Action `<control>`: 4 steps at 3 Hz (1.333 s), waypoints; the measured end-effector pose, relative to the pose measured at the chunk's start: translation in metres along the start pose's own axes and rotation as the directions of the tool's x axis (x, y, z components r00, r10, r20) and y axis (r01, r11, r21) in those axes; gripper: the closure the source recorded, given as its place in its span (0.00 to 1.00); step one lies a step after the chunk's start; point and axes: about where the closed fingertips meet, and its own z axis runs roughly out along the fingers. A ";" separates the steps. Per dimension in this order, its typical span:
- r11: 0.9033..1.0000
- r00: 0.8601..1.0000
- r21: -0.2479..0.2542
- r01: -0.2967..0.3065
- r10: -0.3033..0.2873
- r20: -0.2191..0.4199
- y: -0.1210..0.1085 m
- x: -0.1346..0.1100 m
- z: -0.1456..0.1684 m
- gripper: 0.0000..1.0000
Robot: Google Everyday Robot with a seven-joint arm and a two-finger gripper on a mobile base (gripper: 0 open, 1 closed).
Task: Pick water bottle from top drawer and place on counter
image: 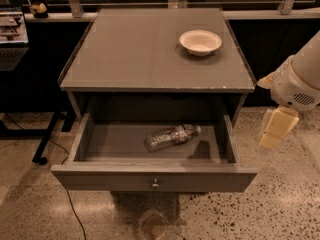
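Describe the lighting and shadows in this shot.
Camera view: dim, warm light; the counter shows a soft sheen; the white bowl casts a small shadow; the top drawer is dark at its back; a shadow lies right of the water bottle; the tool hangs lit, right of the drawer.

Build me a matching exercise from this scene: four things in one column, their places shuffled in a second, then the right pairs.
1. water bottle
2. white bowl
3. gripper
4. knob

A. on the counter, back right
B. beside the cabinet, right of the top drawer
C. centre of the drawer's front panel
D. lying on its side inside the drawer

Pairs: 1-D, 2-A, 3-B, 4-C.
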 end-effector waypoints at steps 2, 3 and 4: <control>0.999 0.997 -0.003 -0.033 0.033 0.076 -0.019 -0.016 0.082 0.00; 0.999 0.997 -0.003 -0.033 0.033 0.076 -0.019 -0.016 0.082 0.00; 0.999 0.995 0.012 -0.049 0.048 0.082 -0.017 -0.016 0.080 0.00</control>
